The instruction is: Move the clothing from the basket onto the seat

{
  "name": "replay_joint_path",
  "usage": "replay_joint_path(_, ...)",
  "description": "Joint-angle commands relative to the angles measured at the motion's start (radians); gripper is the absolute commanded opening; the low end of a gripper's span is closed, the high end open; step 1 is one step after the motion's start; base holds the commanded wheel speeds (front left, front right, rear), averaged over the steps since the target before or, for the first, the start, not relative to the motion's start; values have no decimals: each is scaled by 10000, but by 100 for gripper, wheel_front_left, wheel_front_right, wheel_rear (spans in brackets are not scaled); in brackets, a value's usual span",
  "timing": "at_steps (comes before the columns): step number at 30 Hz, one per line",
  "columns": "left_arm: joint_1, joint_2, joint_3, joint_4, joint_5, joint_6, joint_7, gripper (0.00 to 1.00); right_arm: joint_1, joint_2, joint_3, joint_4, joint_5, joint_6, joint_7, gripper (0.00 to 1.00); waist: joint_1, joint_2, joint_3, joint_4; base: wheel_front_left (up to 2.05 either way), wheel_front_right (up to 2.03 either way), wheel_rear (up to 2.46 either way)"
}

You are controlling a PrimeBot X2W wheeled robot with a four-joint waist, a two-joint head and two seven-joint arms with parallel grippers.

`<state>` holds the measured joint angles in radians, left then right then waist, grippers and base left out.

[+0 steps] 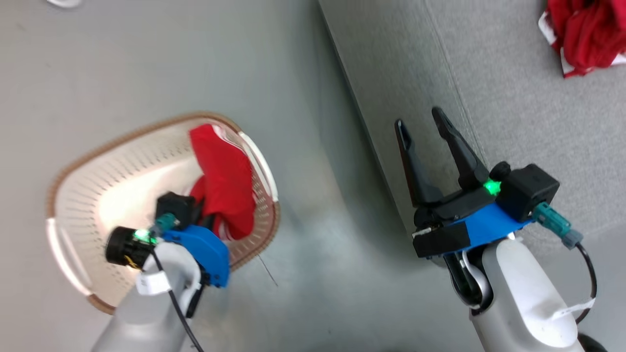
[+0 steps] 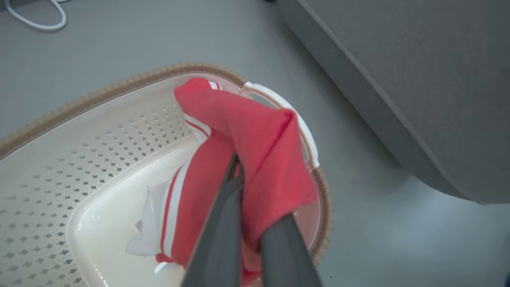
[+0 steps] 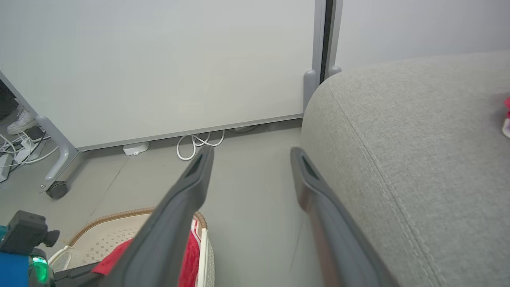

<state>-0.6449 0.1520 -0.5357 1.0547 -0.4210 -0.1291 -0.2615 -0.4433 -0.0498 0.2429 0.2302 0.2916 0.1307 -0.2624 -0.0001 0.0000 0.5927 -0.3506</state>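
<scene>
Head view, left to right. Basket (image 1: 112, 176) sat on the floor (image 1: 318, 274) at left, slightly blurred. Red garment (image 1: 225, 181) was bunched against its right wall, with its top edge up at the rim beside the white handle (image 1: 264, 166). My left arm (image 1: 146, 313) reached down into the basket. Left jaws were pressed together, pinching that garment. Left wrist view confirmed it: left fingers (image 2: 223, 239) were closed on a fold of the red cloth. Its white-striped part trailed on the basket bottom, white trim lying beside it. Grey floor ran between basket and seat (image 1: 528, 107). Right jaws were spread wide, holding nothing, and hung over the seat's front edge, right fingers (image 1: 462, 146) pointing up the frame. Second red garment (image 1: 587, 34) lay on the seat at far upper right, well apart from the right jaws. Right wrist view: basket rim and red cloth at lower left, floor between the spread fingers, seat's rounded corner at right. Pale wall panel (image 3: 159, 59) stood behind, a white cable (image 3: 199, 141) coiled at its foot.
</scene>
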Motion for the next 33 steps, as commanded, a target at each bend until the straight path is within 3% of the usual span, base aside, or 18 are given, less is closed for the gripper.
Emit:
replay_joint_path(1,208,-145,-130,-109,-63,-15,-49,0,223,-11,-70,106,-67,1,-38,100,1,0,-1333,881,0,0,0)
replay_joint_path(16,1067,-614,-1685,-1903,-1060,-20,-52,0,1767,-11,-558,530,-515,1,553,100,1,0,-4475,2279,0,0,0)
replay_joint_path(25,225,-817,-2413,-2738,-1556,-20,-53,0,2475,-10,-761,171,-598,1,1015,100,1,0,-5353,3075,0,0,0)
replay_joint_path(33,-547,-936,-2836,-2903,-1874,-20,-53,0,2701,-11,-687,-15,-565,1,1238,100,1,0,-5588,3388,0,0,0)
